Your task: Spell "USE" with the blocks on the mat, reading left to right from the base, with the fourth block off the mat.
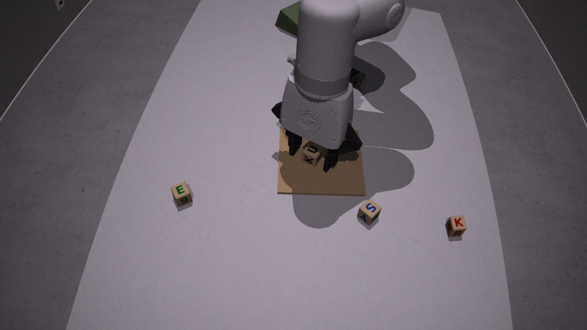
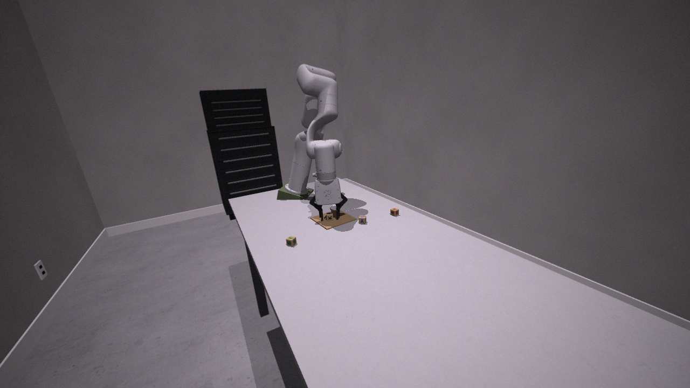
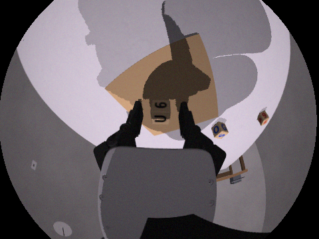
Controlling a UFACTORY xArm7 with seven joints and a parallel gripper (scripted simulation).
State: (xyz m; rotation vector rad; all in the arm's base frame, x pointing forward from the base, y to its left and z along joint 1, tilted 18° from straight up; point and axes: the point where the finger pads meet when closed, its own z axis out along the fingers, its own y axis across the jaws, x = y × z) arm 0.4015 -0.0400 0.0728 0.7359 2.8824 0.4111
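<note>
Nearest in the top view: E block (image 1: 180,192) toward the long edge by the open floor, S block (image 1: 369,211) just off the mat's near corner, K block (image 1: 455,225) toward the wall-side long edge. All three off the mat (image 1: 320,180), well apart.

Farther back, toward the short edge with the base: U block (image 1: 312,153) flat on the mat, between the fingers of the gripper (image 1: 310,159). Jaws part open, astride the block, gripping nothing.

Looks like a small, light, rigid wooden cube; smooth faces, so likely to slip or twist if pinched off-centre. Best taken square on two opposite side faces, low down.

Gap between pads and block lost in shadow. Mat's far edge covered by the wrist. Hard to say whether U reads upright from the base.
</note>
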